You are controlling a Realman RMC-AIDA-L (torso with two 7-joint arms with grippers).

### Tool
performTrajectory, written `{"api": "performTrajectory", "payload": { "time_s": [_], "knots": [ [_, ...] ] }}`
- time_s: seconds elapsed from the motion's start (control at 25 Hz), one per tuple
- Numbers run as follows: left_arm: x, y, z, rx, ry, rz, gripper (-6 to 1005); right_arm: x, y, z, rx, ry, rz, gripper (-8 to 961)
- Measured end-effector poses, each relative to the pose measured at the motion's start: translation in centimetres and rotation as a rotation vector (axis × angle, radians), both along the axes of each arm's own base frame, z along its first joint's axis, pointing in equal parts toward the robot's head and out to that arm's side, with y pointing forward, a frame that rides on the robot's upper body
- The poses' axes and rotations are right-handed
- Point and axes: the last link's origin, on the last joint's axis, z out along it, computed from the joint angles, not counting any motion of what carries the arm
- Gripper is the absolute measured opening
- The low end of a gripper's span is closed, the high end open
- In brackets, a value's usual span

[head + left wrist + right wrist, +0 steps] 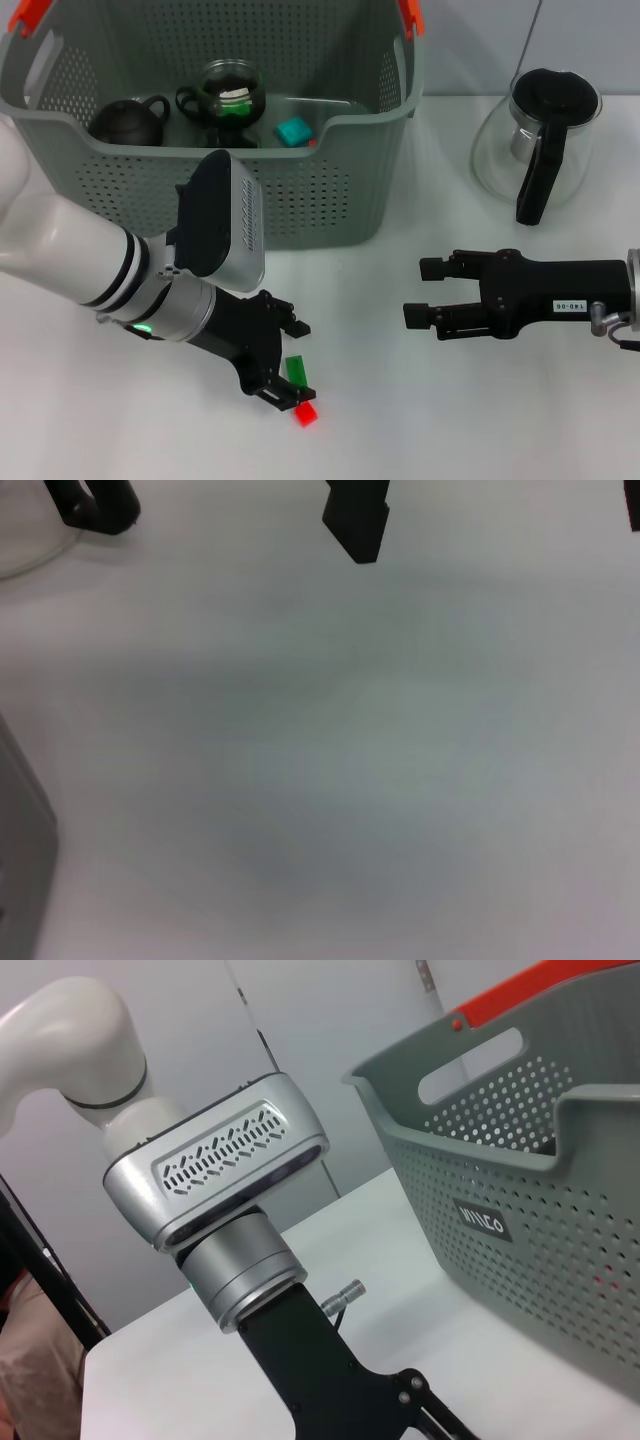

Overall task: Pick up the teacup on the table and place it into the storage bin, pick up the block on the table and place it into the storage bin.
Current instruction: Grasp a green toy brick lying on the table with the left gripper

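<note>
The grey-green storage bin stands at the back left, and its labelled wall shows in the right wrist view. Inside it lie a dark round pot, a glass cup with a black handle and a teal block; which of the two vessels is the teacup I cannot tell. A green block lies on the table between the fingers of my open left gripper. A red block sits just outside its nearer finger. My right gripper hovers open at the right, holding nothing.
A glass carafe with a black lid and handle stands at the back right. In the left wrist view, a finger of the right gripper and the bin's corner edge a bare white tabletop.
</note>
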Motion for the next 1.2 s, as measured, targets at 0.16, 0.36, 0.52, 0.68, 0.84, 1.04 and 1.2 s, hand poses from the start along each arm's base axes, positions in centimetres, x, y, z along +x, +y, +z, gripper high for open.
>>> {"api": "performTrajectory", "payload": {
  "time_s": [0.16, 0.36, 0.52, 0.68, 0.84, 1.04, 1.2],
  "knots": [
    [0.06, 0.02, -0.01, -0.004, 0.003, 0.001, 782, -0.01, 0.03, 0.0, 0.001, 0.0, 0.0, 915],
    [0.06, 0.07, 0.02, -0.004, 0.007, 0.002, 560, -0.03, 0.07, -0.01, 0.002, -0.001, 0.0, 915],
    [-0.02, 0.0, 0.02, -0.007, 0.009, 0.003, 553, -0.03, 0.08, 0.0, 0.002, -0.001, 0.0, 916],
    [-0.16, -0.15, 0.03, -0.013, 0.014, 0.006, 545, -0.03, 0.09, 0.0, 0.003, -0.002, 0.0, 916],
    [-0.2, -0.35, -0.1, -0.022, 0.018, 0.01, 532, -0.01, 0.09, 0.0, 0.003, -0.004, 0.0, 916],
    [-0.19, -0.39, -0.16, -0.023, 0.019, 0.014, 495, -0.01, 0.09, 0.0, 0.003, -0.004, 0.001, 917],
    [-0.14, -0.41, -0.22, -0.023, 0.018, 0.019, 465, -0.02, 0.04, -0.01, 0.0, -0.003, 0.002, 917]
  ]
}}
